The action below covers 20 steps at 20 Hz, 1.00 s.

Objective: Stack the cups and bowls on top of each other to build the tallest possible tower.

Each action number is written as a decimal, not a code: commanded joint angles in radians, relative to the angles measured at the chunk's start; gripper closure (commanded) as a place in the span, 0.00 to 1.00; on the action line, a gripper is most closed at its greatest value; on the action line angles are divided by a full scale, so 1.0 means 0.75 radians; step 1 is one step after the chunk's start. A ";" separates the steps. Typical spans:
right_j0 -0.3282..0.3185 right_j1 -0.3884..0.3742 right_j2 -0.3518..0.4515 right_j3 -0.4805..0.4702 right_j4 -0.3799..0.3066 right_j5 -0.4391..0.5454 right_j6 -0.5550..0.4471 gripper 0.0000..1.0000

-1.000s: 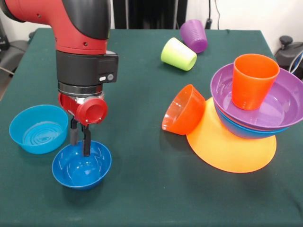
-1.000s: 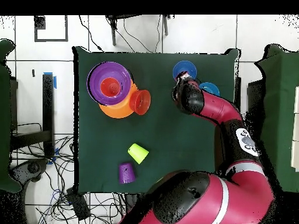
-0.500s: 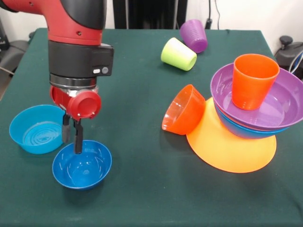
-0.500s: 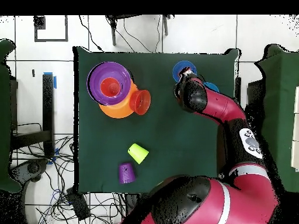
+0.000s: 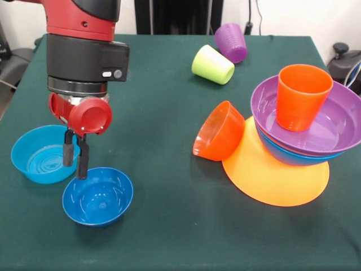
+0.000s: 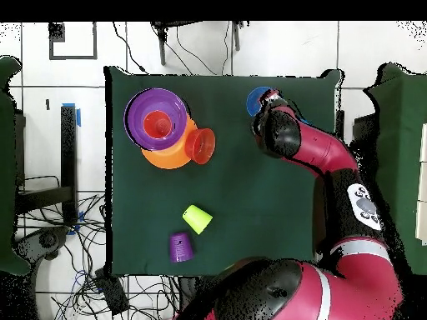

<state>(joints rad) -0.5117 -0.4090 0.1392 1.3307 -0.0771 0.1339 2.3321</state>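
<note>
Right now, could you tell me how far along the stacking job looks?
Partly built: the tower has an upside-down orange-yellow bowl, a blue and a purple bowl above it, and an orange cup on top. The gripper hangs open and empty between the dark blue bowl and light blue bowl. Those, the leaning orange bowl and the tipped green cup and purple cup remain.

Open green cloth runs wide down the table's (image 5: 163, 141) middle. The front-view left is crowded by the small dark blue plastic bowl (image 5: 97, 196) and light blue straight-sided bowl (image 5: 39, 153), just beside each other. The multicoloured tower (image 5: 299, 135), with a tilted orange small bowl (image 5: 219, 131) leaning against it, blocks the right.
</note>
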 commanded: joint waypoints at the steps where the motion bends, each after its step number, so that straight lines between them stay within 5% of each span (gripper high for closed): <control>1: 0.014 0.034 0.048 0.077 0.016 0.097 0.087 0.00; 20: 0.083 0.037 0.038 0.195 0.180 0.017 0.221 0.00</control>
<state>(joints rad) -0.4902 -0.4049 0.1373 1.3969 0.0195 0.1339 2.3321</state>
